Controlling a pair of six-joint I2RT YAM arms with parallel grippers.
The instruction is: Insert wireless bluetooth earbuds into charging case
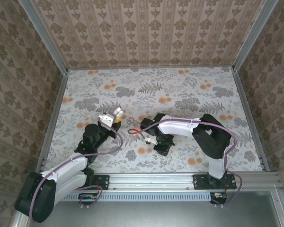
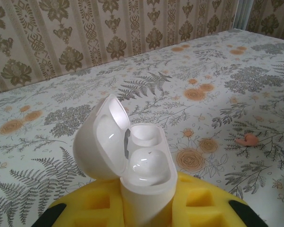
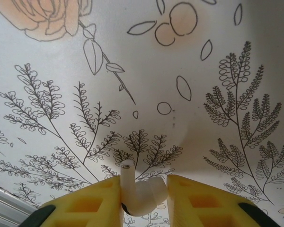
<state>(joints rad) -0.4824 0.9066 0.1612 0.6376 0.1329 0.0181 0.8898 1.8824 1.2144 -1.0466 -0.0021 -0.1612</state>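
The charging case point(image 2: 132, 156) is white and glossy, and its lid is flipped open to the left over two hollow wells. My left gripper point(image 2: 146, 203) is shut on its lower body between yellow pads and holds it upright above the table. In the top view the case point(image 1: 117, 113) sits at the tip of the left gripper point(image 1: 110, 119). One white earbud point(image 3: 142, 194) lies stem-up between the yellow pads of my right gripper point(image 3: 144, 182), which is opening, close over the floral table. The right gripper point(image 1: 165, 151) is just right of the case.
A small coral-pink piece point(image 2: 248, 139) lies on the floral table surface point(image 1: 180, 94), between the two grippers. Patterned walls enclose the table on three sides. A metal rail point(image 1: 180, 180) runs along the near edge.
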